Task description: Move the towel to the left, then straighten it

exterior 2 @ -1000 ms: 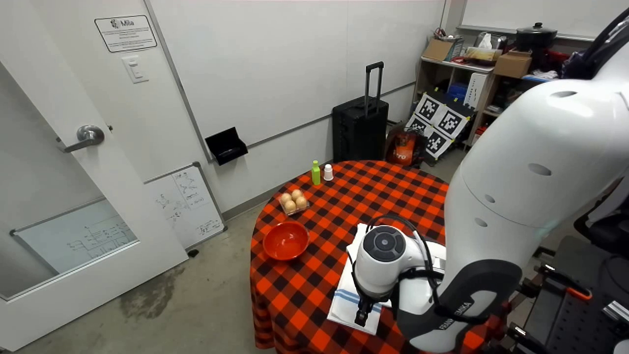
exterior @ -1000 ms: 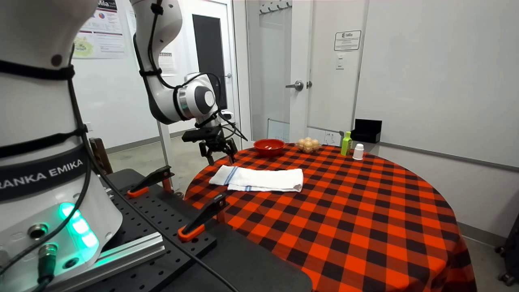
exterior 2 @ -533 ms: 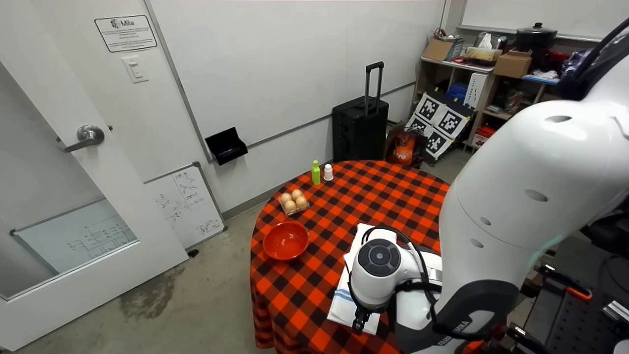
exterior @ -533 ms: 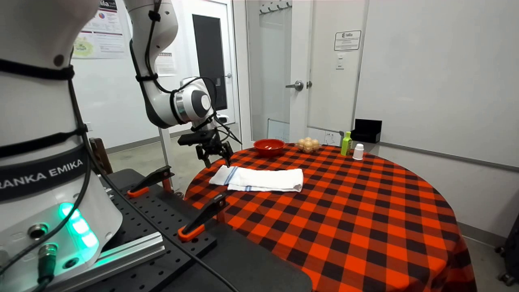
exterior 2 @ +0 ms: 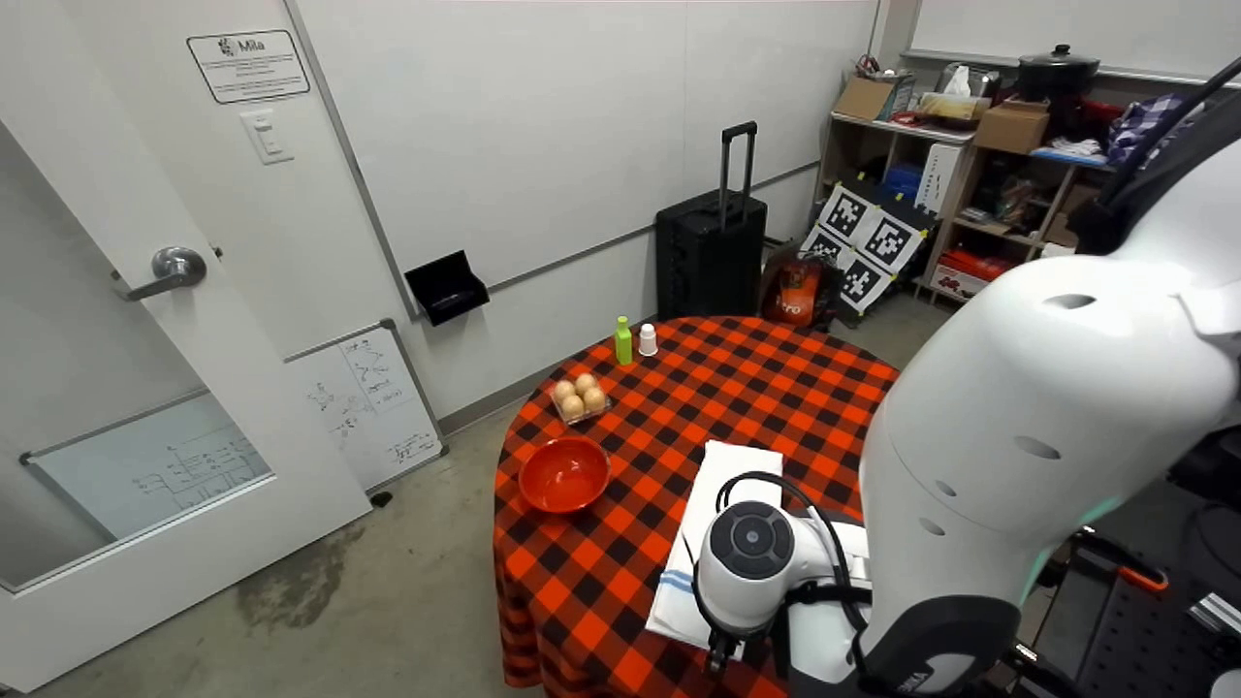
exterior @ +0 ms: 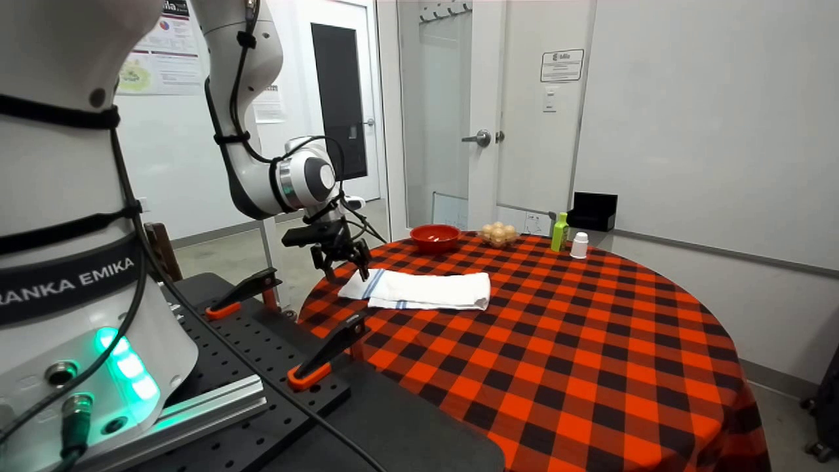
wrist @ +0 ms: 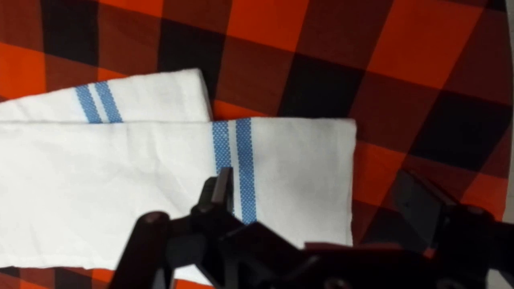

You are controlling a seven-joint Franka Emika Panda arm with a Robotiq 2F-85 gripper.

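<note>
The gripper [wrist: 315, 171] has its two fingers [wrist: 223, 184] spread wide, with nothing pinched between them. It looks ready to grab the end of the white towel [wrist: 160, 172], but I think a few things could go wrong. If the fingers come together too high, they may catch only air. If they dip too low, they may pick up some of the checkered tablecloth [exterior: 590, 341] too, because one finger has no towel under it. The towel is folded and its layers do not line up, so a pinch on just the top part could slide that part and leave the bottom crooked. The tablecloth's edge is near the towel's end, so a big pull that way might make the end hang off.

The towel lies flat on the tablecloth. In the wrist view, make the gap between the fingertips the middle of a clock. Most of the towel runs off toward nine o'clock. Another layer peeks out at ten o'clock, and the towel's short end stops toward three o'clock, inside the gap. One finger is over a blue stripe [wrist: 222, 144] at nine o'clock, and the other is past the end, at three. In an exterior view, the gripper [exterior: 347, 278] is at the towel's nine o'clock end. I cannot tell if a fingertip touches the towel.
</note>
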